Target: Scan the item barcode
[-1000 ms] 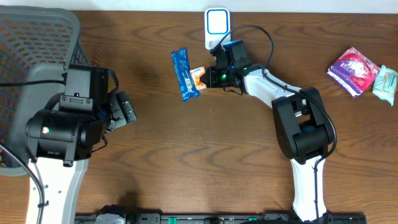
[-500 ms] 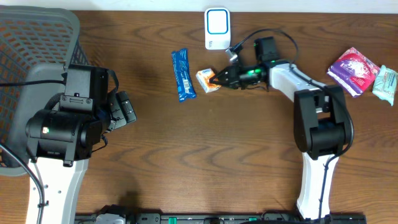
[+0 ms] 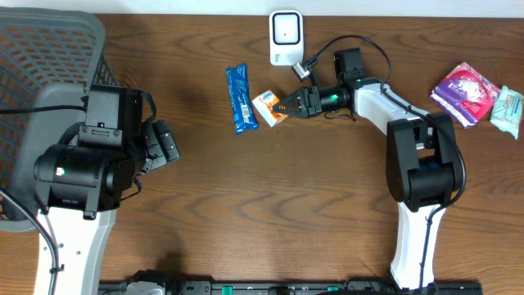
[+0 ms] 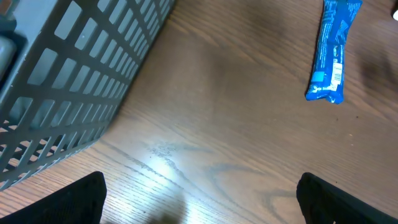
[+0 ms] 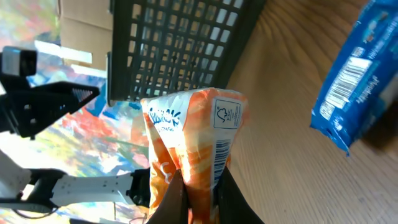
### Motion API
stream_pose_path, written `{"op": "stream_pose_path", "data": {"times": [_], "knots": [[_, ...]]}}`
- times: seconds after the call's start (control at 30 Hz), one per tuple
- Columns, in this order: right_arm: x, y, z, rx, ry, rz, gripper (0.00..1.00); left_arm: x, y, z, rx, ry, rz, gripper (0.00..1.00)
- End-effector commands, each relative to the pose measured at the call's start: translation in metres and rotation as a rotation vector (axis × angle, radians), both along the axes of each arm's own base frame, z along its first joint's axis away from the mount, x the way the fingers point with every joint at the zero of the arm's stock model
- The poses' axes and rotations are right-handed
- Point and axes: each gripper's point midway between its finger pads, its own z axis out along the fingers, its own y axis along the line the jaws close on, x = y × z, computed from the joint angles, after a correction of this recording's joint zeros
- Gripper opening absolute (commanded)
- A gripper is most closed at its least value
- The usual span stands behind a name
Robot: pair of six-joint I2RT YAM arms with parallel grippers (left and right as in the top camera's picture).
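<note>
Seemingly midway: right gripper (image 3: 284, 106) is clamping the orange packet (image 3: 268, 107), holding it just near of the scanner (image 3: 285, 37), right of the blue packet (image 3: 241, 98). Barcode (image 5: 221, 158) is likely awaiting presentation. Left gripper (image 3: 164, 146) is idling, jaws wide apart, beside the basket (image 3: 49, 49).

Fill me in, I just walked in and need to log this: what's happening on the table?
The right gripper is shut on a small orange-and-white snack packet, its barcode visible in the wrist view, near the white barcode scanner. A blue wrapped bar lies on the table beside it. The left gripper hangs open and empty near the grey basket.
</note>
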Motion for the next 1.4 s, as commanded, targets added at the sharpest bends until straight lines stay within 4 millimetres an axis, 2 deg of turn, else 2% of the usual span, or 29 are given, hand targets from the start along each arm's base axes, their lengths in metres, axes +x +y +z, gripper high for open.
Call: {"op": "stream_pose_path", "data": {"times": [0.0, 0.07, 0.13, 0.2, 0.23, 0.3, 0.37, 0.4, 0.43, 0.5, 0.53, 0.67, 0.73, 0.8, 0.97, 1.03, 1.13, 1.27, 1.33, 1.37], "knots": [[-0.001, 0.000, 0.004, -0.042, -0.035, -0.018, 0.01, 0.000, 0.003, 0.003, 0.012, -0.004, 0.005, 0.98], [0.003, -0.003, -0.009, -0.114, -0.017, -0.051, 0.01, 0.000, 0.003, 0.003, 0.012, -0.004, 0.005, 0.98], [0.010, -0.011, -0.035, -0.271, 0.039, -0.122, 0.01, 0.000, 0.003, 0.003, 0.012, -0.004, 0.005, 0.98], [0.016, -0.032, -0.074, -0.520, 0.144, -0.235, 0.01, 0.000, 0.003, 0.003, 0.012, -0.004, 0.005, 0.98], [0.017, -0.049, -0.096, -0.678, 0.194, -0.304, 0.01, 0.000, 0.003, 0.003, 0.012, -0.004, 0.005, 0.98], [0.016, -0.070, -0.116, -0.837, 0.203, -0.358, 0.01, 0.000, 0.003, 0.003, 0.012, -0.004, 0.005, 0.98], [0.015, -0.085, -0.125, -0.926, 0.209, -0.384, 0.01, 0.000, 0.003, 0.003, 0.012, -0.004, 0.005, 0.98], [0.014, -0.088, -0.126, -0.931, 0.215, -0.386, 0.04, 0.000, 0.003, 0.003, 0.012, -0.004, 0.005, 0.98], [0.014, -0.090, -0.126, -0.933, 0.223, -0.388, 0.14, 0.000, 0.003, 0.003, 0.012, -0.004, 0.005, 0.98], [0.013, -0.092, -0.125, -0.924, 0.239, -0.388, 0.52, 0.000, 0.003, 0.003, 0.012, -0.004, 0.005, 0.98], [0.013, -0.094, -0.124, -0.924, 0.252, -0.390, 0.61, 0.000, 0.003, 0.003, 0.012, -0.004, 0.005, 0.98], [0.011, -0.101, -0.110, -0.932, 0.298, -0.403, 0.63, 0.000, 0.003, 0.003, 0.012, -0.004, 0.005, 0.98], [0.009, -0.102, -0.096, -0.930, 0.283, -0.403, 0.63, 0.000, 0.003, 0.003, 0.012, -0.004, 0.005, 0.98], [0.007, -0.100, -0.072, -0.918, 0.221, -0.397, 0.63, 0.000, 0.003, 0.003, 0.012, -0.004, 0.005, 0.98], [0.004, -0.076, -0.022, -0.876, 0.003, -0.355, 0.63, 0.000, 0.003, 0.003, 0.012, -0.004, 0.005, 0.98], [0.003, -0.061, -0.012, -0.881, -0.091, -0.334, 0.63, 0.000, 0.003, 0.003, 0.012, -0.004, 0.005, 0.98], [0.006, -0.043, -0.012, -0.946, -0.204, -0.341, 0.67, 0.000, 0.003, 0.003, 0.012, -0.004, 0.005, 0.98], [0.013, -0.029, -0.027, -1.104, -0.341, -0.372, 0.71, 0.000, 0.003, 0.003, 0.012, -0.004, 0.005, 0.98], [0.013, -0.025, -0.037, -1.195, -0.402, -0.383, 0.69, 0.000, 0.003, 0.003, 0.012, -0.004, 0.005, 0.98], [0.013, -0.022, -0.041, -1.232, -0.425, -0.386, 0.63, 0.000, 0.003, 0.003, 0.012, -0.004, 0.005, 0.98]]}}
